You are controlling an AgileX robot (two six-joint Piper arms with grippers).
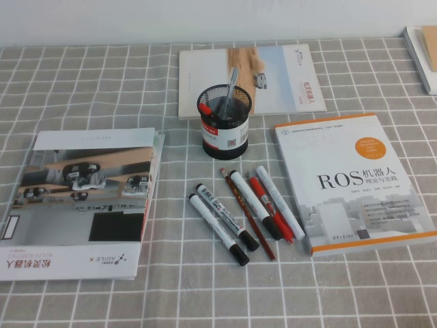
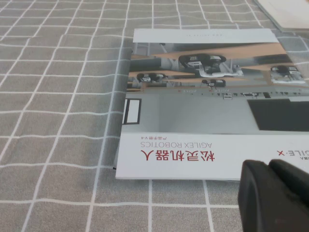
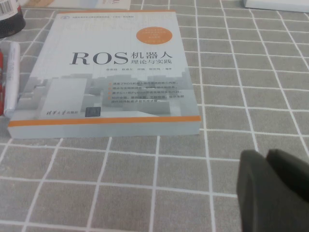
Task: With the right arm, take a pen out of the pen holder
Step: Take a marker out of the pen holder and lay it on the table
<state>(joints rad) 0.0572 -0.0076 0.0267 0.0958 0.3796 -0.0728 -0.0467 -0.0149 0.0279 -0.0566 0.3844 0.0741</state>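
Note:
A black mesh pen holder (image 1: 225, 123) stands on the checked cloth at mid-table, with a clear pen (image 1: 231, 85) and a red-capped one sticking out of it. Several markers and pens (image 1: 239, 212) lie loose in front of it. Neither arm shows in the high view. My right gripper (image 3: 267, 154) is shut and holds nothing; it hovers low over the cloth, just off the near corner of the ROS book (image 3: 116, 72). My left gripper (image 2: 270, 166) is also shut with nothing in it, at the near edge of the AgileX booklet (image 2: 207, 106).
The ROS book (image 1: 351, 181) lies right of the loose pens and the AgileX booklet (image 1: 82, 205) lies at the left. Another booklet (image 1: 249, 78) sits behind the holder. A white-edged object (image 1: 423, 55) is at the far right corner.

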